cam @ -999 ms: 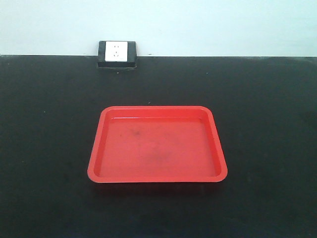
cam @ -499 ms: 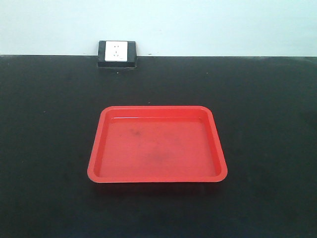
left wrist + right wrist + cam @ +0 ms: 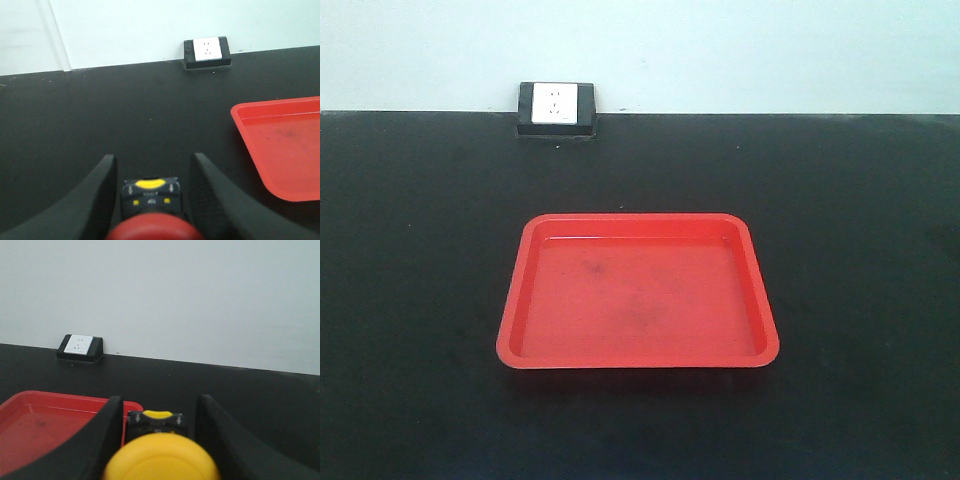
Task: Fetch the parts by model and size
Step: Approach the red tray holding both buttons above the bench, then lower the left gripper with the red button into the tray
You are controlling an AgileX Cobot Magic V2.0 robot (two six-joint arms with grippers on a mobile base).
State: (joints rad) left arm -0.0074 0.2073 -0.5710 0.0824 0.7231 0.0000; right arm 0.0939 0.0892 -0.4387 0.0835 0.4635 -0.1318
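Our left gripper (image 3: 152,158) is closed down to the width of the red switch (image 3: 152,227), one finger on each side of its black base. The right gripper (image 3: 159,399) grips the yellow switch (image 3: 160,457) the same way. The tray (image 3: 638,362) lies at 2 o'clock from the left gripper and 9 o'clock from the right. We judge both switches to be light, rigid plastic. The domed caps look slippery, so the flat sides of the base give the surest hold.
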